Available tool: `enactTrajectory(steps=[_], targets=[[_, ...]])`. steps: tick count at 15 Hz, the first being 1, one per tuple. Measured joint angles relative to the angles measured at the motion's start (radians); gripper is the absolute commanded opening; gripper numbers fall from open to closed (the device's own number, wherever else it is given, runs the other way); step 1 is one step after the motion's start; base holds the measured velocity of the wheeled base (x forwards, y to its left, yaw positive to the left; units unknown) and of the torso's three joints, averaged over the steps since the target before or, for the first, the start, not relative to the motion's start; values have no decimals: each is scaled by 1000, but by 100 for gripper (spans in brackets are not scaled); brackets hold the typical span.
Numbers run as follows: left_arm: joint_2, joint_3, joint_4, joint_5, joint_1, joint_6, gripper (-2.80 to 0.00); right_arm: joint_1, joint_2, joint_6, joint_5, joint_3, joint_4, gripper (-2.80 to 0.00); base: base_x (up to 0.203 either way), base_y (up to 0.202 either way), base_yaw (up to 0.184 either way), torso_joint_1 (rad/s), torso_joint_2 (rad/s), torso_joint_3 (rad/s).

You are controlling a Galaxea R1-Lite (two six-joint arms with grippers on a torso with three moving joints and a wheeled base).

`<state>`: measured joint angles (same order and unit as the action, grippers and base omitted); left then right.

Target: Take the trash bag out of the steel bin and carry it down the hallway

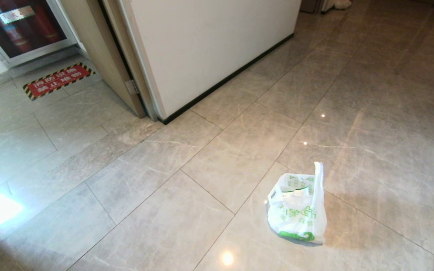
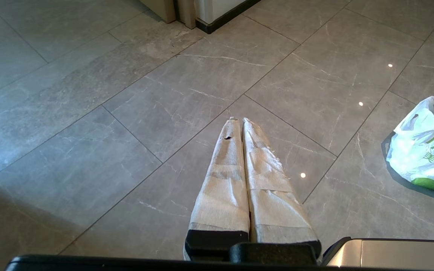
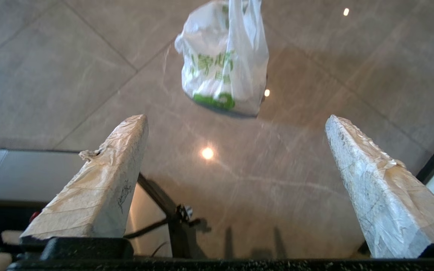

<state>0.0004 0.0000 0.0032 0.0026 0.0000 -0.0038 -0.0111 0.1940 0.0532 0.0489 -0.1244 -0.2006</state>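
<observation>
right gripper nearest, jaws spread wide, nothing in them, floor showing between. trash bag sits just ahead of it on the hallway tiles, standing upright, one loop handle sticking up, untouched. left gripper parked off to the side, fingers pressed together, empty, bag well apart from it. right arm is nearer. steel bin not visible.
</observation>
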Motion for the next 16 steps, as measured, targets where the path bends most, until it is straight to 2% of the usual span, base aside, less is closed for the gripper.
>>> enactTrajectory(steps=[2,4,5,16], targets=[[0,0,0,0,0,0,-280,3,-102,-4,-26,37,31,0,0,0,0,0,0,0],[0,0,0,0,0,-1,-280,4,-154,-5,-41,78,119,0,0,0,0,0,0,0],[0,0,0,0,0,0,-280,4,-168,-4,-42,90,143,-280,0,0,0,0,0,0],[0,0,0,0,0,0,-280,5,-194,3,-36,101,142,-280,0,0,0,0,0,0]])
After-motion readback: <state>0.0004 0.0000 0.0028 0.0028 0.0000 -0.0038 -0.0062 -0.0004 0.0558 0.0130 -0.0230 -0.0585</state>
